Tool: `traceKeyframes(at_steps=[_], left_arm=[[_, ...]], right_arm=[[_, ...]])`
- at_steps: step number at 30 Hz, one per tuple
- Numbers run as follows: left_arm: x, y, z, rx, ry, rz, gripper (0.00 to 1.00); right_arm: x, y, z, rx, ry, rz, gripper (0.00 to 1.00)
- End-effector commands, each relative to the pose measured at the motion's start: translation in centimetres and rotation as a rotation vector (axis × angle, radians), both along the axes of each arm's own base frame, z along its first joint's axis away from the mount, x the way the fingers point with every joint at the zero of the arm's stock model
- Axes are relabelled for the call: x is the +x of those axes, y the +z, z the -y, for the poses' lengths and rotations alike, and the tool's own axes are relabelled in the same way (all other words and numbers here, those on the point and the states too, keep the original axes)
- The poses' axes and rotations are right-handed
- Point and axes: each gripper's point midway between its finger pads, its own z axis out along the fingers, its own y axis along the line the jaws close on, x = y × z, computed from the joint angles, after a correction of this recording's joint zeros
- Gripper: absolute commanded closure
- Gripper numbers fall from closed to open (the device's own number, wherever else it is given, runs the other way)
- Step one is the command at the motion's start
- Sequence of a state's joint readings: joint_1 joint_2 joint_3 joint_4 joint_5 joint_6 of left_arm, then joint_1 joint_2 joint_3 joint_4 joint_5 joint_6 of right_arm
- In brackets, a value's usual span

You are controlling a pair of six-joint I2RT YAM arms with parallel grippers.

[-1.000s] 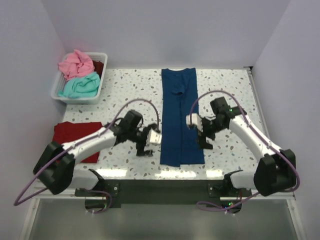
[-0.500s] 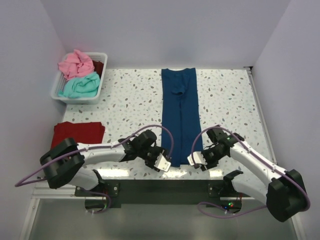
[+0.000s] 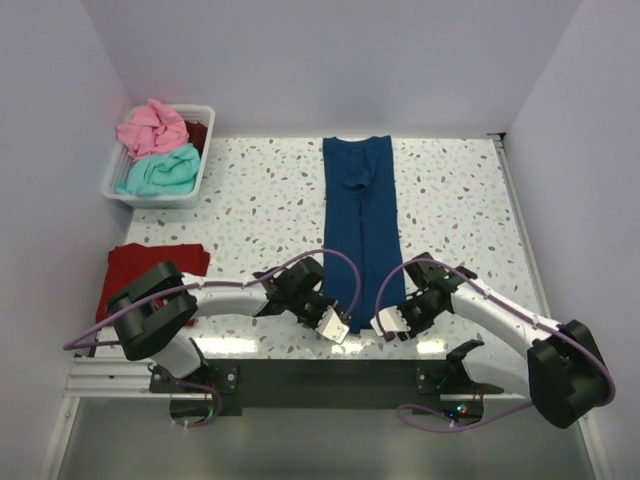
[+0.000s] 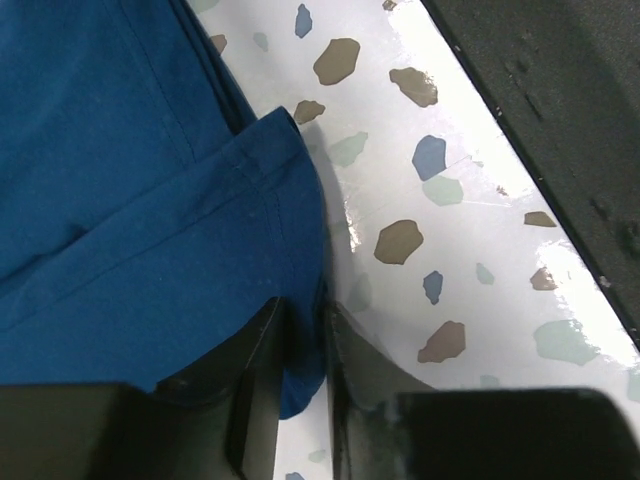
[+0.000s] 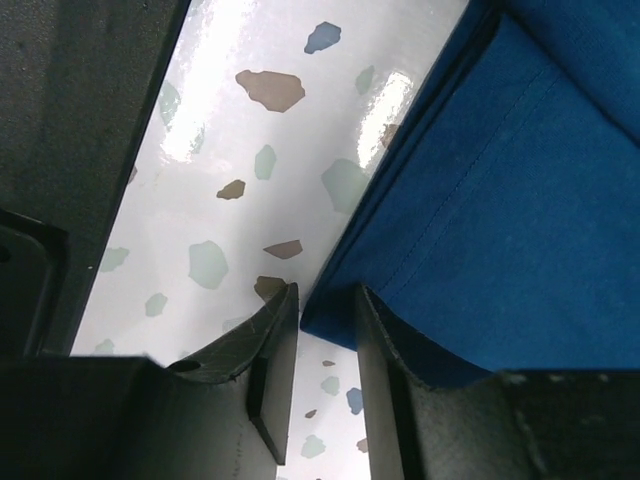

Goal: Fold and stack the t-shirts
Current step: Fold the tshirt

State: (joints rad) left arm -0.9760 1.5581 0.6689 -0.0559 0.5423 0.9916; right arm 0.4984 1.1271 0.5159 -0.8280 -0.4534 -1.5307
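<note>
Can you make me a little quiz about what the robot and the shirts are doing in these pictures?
1. What colour is the long t-shirt laid out in the middle of the table? A pink, B navy blue, C teal.
2. True or false: the pink t-shirt and the teal t-shirt sit in the white basket.
3. What do the left gripper and the right gripper each have between their fingers?

Key: 1 B. 2 True. 3 A near corner of the long t-shirt.
</note>
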Motion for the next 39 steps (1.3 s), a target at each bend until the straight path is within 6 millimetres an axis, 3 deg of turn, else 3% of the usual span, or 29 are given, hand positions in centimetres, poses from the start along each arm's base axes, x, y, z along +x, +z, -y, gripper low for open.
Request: traceKeyframes(at_steps=[1,8,13,16,19,21,23,25,27,29,30,32,33,34,35,36,38,39], left_arm=[[-0.4,-1.6,-0.9,0.077,-0.036,-0.011,0.76],[-1.3,-0.7,-1.4,0.056,-0.070,-0.015,1.00],[-2.7,1.6,-1.3,-0.003,-0.096,-0.044,1.00],[-2.4,3.7,-0.3,-0.027,-0.050,-0.119,1.00],[-0.3,5.4,-0.2,-0.059,0.020,-0.153,1.00],[2.4,6.8,-0.3,-0.086,0.079,-0.155,1.00],[5.3,8.3,-0.4,-0.110,0.126,-0.135,1.00],[6.8,8.6,-0.3,-0.111,0.140,-0.130,1.00],[9.0,9.4,-0.1,-0.129,0.159,-0.105,1.00],[11.0,10.0,0.3,-0.145,0.174,-0.058,1.00],[12.0,9.6,0.4,-0.138,0.186,-0.049,1.00],[14.6,10.6,0.8,-0.169,0.212,0.005,1.00],[15.7,10.0,1.0,-0.161,0.222,0.001,1.00],[16.6,10.1,1.0,-0.162,0.232,0.008,1.00],[18.5,11.2,1.2,-0.183,0.250,0.037,1.00],[19.4,10.4,1.2,-0.169,0.263,0.028,1.00],[21.8,11.6,1.5,-0.191,0.283,0.064,1.00],[23.0,10.9,1.2,-0.185,0.303,0.057,1.00]], right_arm=[[0.5,-1.0,0.5,-0.055,0.032,0.042,0.68],[0.6,-1.1,0.1,-0.060,-0.009,0.083,1.00],[-0.1,1.7,-1.5,0.040,0.045,0.182,1.00],[0.9,4.1,-3.2,0.117,-0.029,0.210,1.00],[2.5,5.9,-4.3,0.119,-0.104,0.181,1.00],[3.5,7.1,-5.1,0.152,-0.137,0.182,1.00],[5.5,8.5,-5.9,0.200,-0.165,0.228,1.00],[7.3,9.8,-6.0,0.229,-0.200,0.253,1.00],[8.9,9.9,-6.3,0.247,-0.226,0.234,1.00],[12.0,11.2,-6.0,0.278,-0.271,0.278,1.00],[13.0,10.5,-5.9,0.267,-0.278,0.268,1.00],[15.6,11.4,-6.0,0.292,-0.294,0.302,1.00],[16.4,10.9,-6.1,0.284,-0.290,0.293,1.00],[17.8,11.6,-6.2,0.300,-0.300,0.310,1.00],[18.6,11.8,-6.3,0.305,-0.302,0.315,1.00],[19.3,11.8,-6.4,0.305,-0.298,0.324,1.00],[21.7,11.9,-6.4,0.317,-0.316,0.344,1.00],[22.4,11.7,-6.3,0.315,-0.317,0.348,1.00]])
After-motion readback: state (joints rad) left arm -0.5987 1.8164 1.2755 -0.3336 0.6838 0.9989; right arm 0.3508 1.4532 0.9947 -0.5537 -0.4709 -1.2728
